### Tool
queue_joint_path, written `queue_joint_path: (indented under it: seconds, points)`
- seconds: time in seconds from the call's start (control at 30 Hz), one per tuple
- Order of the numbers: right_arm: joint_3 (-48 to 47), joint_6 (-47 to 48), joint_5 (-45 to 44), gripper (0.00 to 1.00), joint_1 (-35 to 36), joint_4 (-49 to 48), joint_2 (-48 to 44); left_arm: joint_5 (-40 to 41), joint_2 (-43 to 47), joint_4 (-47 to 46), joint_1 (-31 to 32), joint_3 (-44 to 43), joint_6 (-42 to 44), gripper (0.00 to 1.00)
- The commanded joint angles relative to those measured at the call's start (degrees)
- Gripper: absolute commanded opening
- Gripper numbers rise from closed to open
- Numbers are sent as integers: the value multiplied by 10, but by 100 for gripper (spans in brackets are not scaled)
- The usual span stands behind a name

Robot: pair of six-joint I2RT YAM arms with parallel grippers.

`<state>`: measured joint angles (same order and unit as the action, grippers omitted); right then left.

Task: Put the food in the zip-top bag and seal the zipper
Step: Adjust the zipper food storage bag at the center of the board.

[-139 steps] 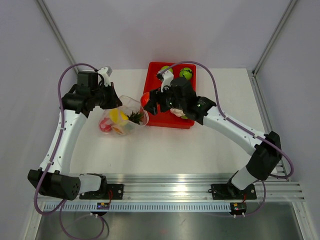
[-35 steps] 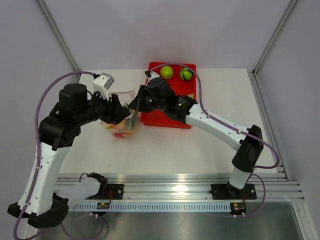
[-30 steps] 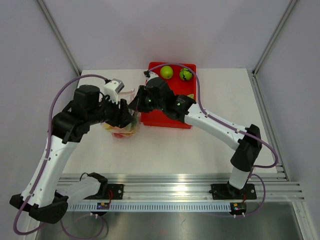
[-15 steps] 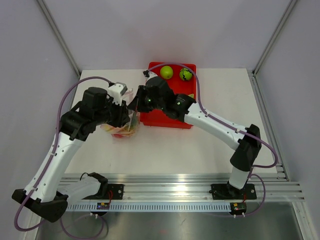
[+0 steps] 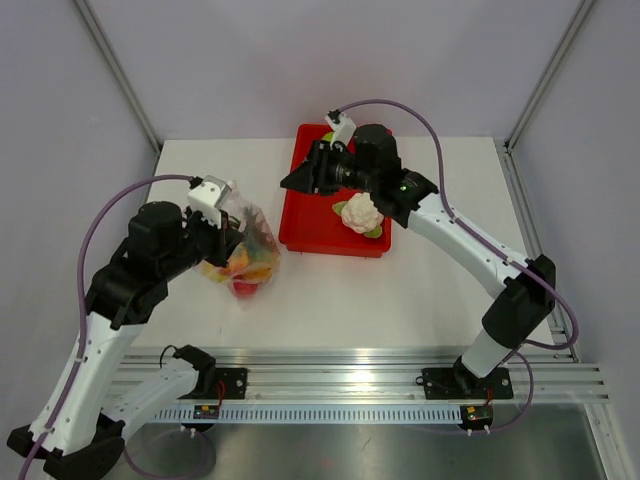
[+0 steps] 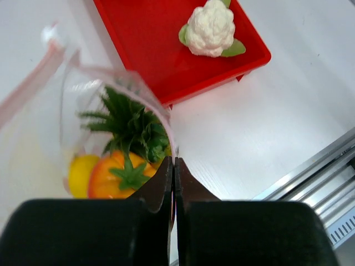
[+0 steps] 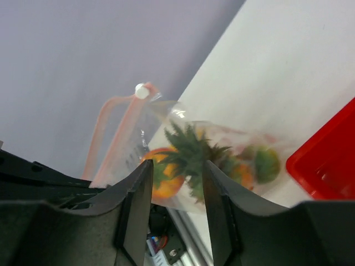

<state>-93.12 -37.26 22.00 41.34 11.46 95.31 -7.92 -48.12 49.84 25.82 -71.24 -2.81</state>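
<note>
Left end effector (image 6: pixel 173 160): you're clamping the zip-top bag (image 6: pixel 94 105), toward the left edge of the worktop (image 5: pixel 400 290).
Right end effector (image 7: pixel 176 164): you're holding it parted, empty.
Cauliflower (image 6: pixel 209 29): sitting in tray (image 6: pixel 150 50).

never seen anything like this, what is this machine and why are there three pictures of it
This is a robot with two white arms, a left arm and a right arm, bolted to a white table. One picture looks down from above; the other two come from a small camera on each wrist. The left pincer is shut on the edge of a clear plastic zip-top bag holding an orange toy pineapple and other toy fruit. The right pincer is open and empty, by a red rectangular tray. A white toy cauliflower lies in that tray.
</note>
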Motion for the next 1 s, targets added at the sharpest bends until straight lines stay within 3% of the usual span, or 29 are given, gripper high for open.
queue_joint_path:
  seconds: [0.0, 0.27, 0.37, 0.47, 0.8, 0.97]
  points:
    - [38, 101, 130, 49, -29, -95, -34, -4, 21, -79, -1, 14, 14, 0]
    - [159, 286, 238, 61, -30, -304, -20, -60, 25, -74, -2, 8, 38, 0]
    - [125, 302, 292, 65, -30, -275, 13, -81, 21, -64, -2, -1, 53, 0]
    - [64, 292, 355, 66, -30, -245, 53, -97, 9, -53, -2, -14, 71, 0]
    - [-38, 181, 510, 68, -31, -329, 163, -176, -1, -12, -3, -53, 135, 0]
    - [-36, 61, 581, 68, -33, -503, 201, -198, 1, 3, -4, -59, 156, 0]
